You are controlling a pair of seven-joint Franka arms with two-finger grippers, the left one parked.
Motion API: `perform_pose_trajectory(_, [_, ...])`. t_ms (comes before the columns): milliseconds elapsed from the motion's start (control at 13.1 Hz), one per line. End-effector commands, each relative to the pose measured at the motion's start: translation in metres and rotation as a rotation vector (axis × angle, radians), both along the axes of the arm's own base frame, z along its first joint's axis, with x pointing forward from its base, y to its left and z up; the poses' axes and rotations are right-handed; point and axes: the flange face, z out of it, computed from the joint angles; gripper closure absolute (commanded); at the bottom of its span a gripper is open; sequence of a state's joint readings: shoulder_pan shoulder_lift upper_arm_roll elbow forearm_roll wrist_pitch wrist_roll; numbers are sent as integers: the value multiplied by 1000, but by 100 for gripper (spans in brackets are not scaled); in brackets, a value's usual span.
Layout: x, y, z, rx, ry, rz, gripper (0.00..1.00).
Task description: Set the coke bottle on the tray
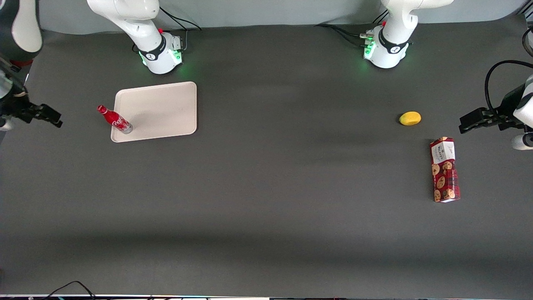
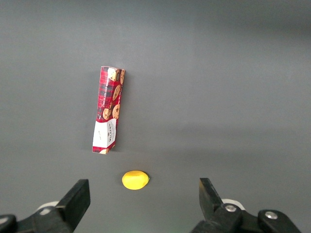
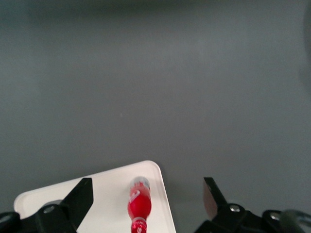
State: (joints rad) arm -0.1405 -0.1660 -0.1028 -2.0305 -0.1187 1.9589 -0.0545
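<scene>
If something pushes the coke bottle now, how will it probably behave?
The coke bottle stands tall and slim on the tray corner, so it likely tips easily. Being round, it would probably roll afterwards. The open gripper is apart from it, toward the working arm's end.

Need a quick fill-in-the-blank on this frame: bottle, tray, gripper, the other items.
1. The coke bottle stands upright on the ____, near the corner closest to the working arm's end.
2. The gripper hangs beside the tray, apart from the bottle, with its fingers ____.
3. Toward the parked arm's end of the table, the yellow ____ lies near the cookie box.
4. The cookie box lies ____ to the front camera than that fruit.

Missing words: tray; open; lemon; nearer
</scene>
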Motion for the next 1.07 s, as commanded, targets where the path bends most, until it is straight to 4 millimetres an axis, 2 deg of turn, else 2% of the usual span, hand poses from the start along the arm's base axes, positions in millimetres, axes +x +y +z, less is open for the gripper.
perform_pose_trajectory(0, [57, 5, 45, 54, -1, -4, 0])
perform_pose_trajectory(152, [79, 19, 75, 82, -17, 33, 0])
perform_pose_trajectory(305, [89, 26, 98, 86, -58, 48, 0])
perform_pose_trajectory(990, [87, 46, 98, 153, -2, 64, 0])
